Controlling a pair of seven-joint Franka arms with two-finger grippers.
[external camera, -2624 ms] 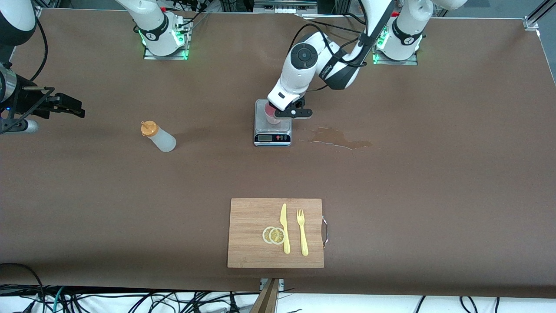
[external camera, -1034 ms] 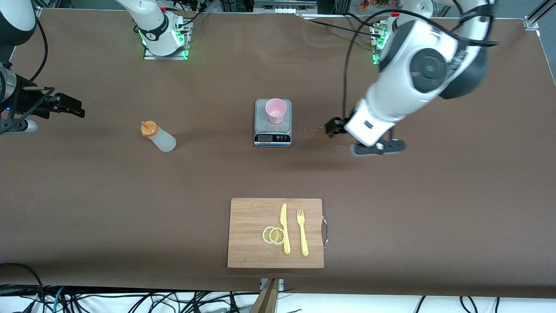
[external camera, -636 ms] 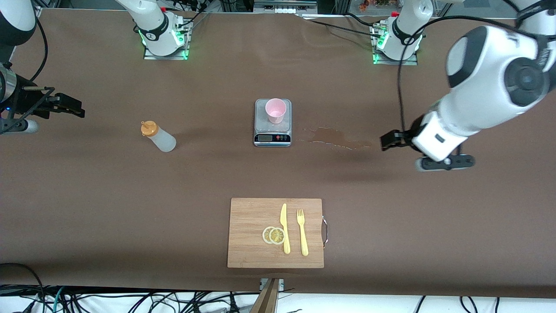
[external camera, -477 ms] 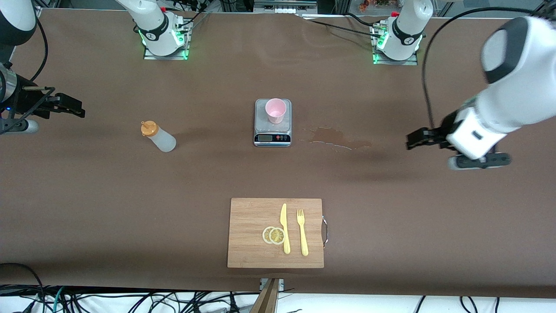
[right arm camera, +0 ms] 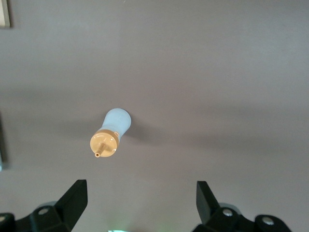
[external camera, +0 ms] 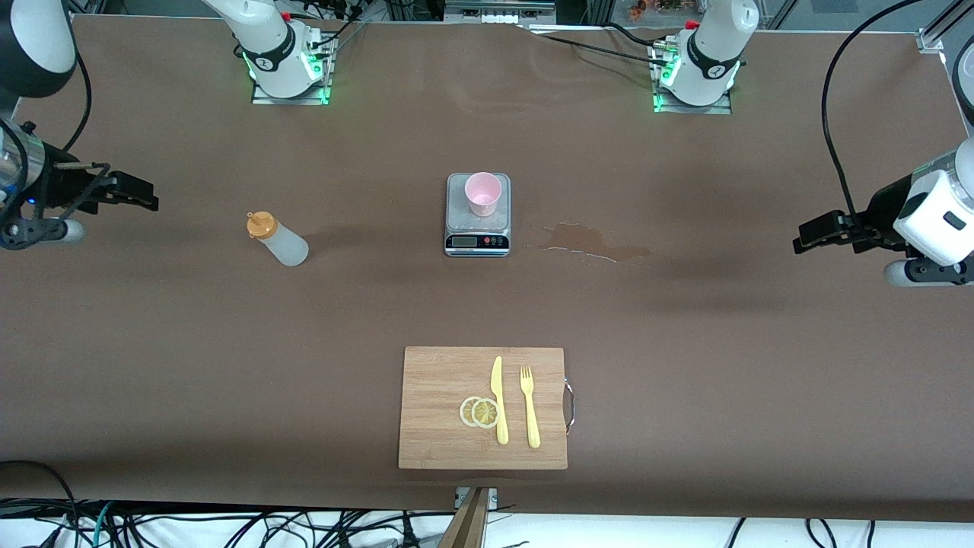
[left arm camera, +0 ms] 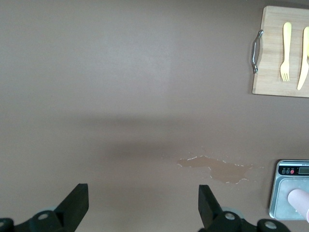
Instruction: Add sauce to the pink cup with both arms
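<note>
The pink cup (external camera: 483, 192) stands upright on a small scale (external camera: 477, 228) at mid-table; it also shows at the edge of the left wrist view (left arm camera: 300, 203). The sauce bottle (external camera: 276, 238), whitish with an orange cap, stands toward the right arm's end and shows in the right wrist view (right arm camera: 110, 135). My left gripper (external camera: 818, 234) is open and empty over bare table at the left arm's end (left arm camera: 142, 208). My right gripper (external camera: 133, 194) (right arm camera: 141, 203) is open and empty over the right arm's end, apart from the bottle.
A wet spill (external camera: 593, 242) lies beside the scale toward the left arm's end. A wooden cutting board (external camera: 441, 380) with lemon slices (external camera: 479, 412), a yellow knife (external camera: 498, 399) and fork (external camera: 529, 407) lies near the front camera.
My left gripper let go of the pink cup on the scale and swung away to the left arm's end of the table. My right gripper stayed about where it was.
</note>
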